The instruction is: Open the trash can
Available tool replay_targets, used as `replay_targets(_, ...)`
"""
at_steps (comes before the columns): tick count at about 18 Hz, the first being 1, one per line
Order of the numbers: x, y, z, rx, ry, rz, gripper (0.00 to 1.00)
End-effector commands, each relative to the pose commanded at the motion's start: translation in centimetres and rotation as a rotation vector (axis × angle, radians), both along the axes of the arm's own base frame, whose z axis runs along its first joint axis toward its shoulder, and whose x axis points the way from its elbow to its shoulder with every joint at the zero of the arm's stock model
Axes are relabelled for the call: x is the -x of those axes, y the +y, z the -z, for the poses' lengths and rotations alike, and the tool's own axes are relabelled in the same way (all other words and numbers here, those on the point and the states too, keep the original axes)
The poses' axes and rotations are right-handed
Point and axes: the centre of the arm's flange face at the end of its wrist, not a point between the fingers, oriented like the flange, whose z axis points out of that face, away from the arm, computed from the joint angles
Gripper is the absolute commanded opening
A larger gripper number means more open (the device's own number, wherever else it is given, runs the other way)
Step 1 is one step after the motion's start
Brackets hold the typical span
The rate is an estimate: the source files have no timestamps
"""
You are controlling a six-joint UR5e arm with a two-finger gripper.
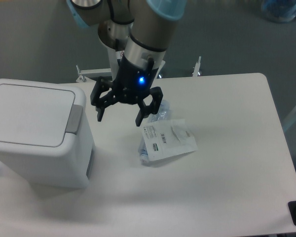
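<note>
The trash can (37,133) is a large white boxy bin at the left of the table. Its flat white lid (29,113) lies closed, and a grey push tab (75,118) sits on its right edge. My gripper (119,116) hangs above the table just right of the tab, fingers pointing down. It is open and empty, with the left fingertip (99,115) a short way from the tab and the right fingertip (139,120) above the packet's upper edge.
A small clear plastic packet with a white label (165,140) lies on the white table (227,187) right of the bin, below and right of my gripper. The arm's base mount (118,32) stands at the table's far edge.
</note>
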Motion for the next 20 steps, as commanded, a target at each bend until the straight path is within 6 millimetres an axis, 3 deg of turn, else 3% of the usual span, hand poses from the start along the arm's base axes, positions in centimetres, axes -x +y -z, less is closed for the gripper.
replay_targets(14, -2.7, 0.2, 0.4, 0.008, -0.004, 0.038, 1.00)
replay_targets(20, -3.0, 0.7, 1.0, 0.014, -0.010, 0.048, 1.00)
